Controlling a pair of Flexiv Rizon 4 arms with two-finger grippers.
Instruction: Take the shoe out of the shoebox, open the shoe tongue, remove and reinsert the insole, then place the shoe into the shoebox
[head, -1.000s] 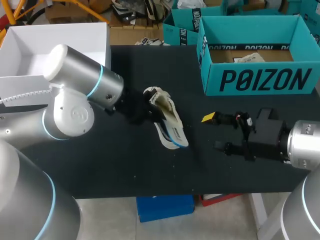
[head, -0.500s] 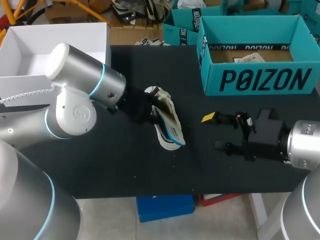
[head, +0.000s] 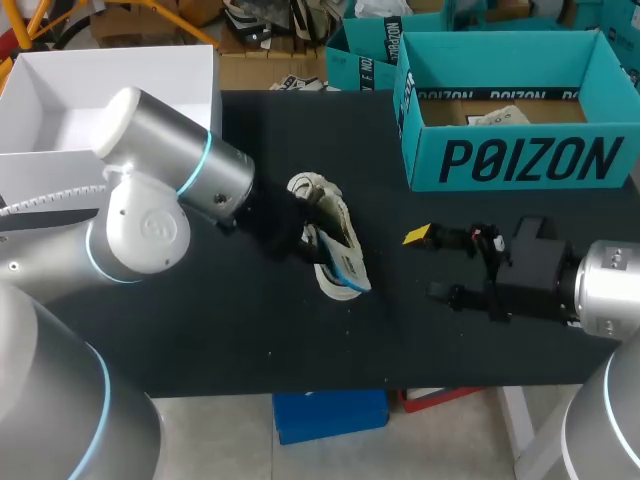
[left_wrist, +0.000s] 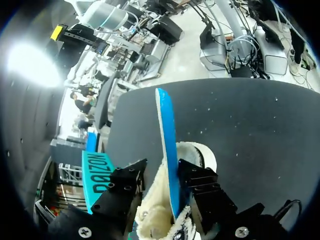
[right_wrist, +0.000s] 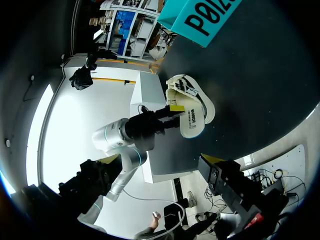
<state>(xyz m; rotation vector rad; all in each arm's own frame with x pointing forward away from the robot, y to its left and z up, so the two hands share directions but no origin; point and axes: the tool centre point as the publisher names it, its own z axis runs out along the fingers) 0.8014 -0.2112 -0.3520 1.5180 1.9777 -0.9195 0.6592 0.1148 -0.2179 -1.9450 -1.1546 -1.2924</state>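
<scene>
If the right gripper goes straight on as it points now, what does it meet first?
Probably the shoe: it lies straight ahead of the right gripper, with only bare table between. Height is unclear, so it might pass above.

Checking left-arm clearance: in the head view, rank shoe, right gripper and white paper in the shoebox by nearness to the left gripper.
From the left gripper:
1. shoe, in its grip
2. right gripper, to the right
3. white paper, in the shoebox, far right

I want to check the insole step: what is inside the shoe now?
A blue insole stands half inside the shoe, gripped by the left hand. Its lower end and the shoe's bottom are covered.
</scene>
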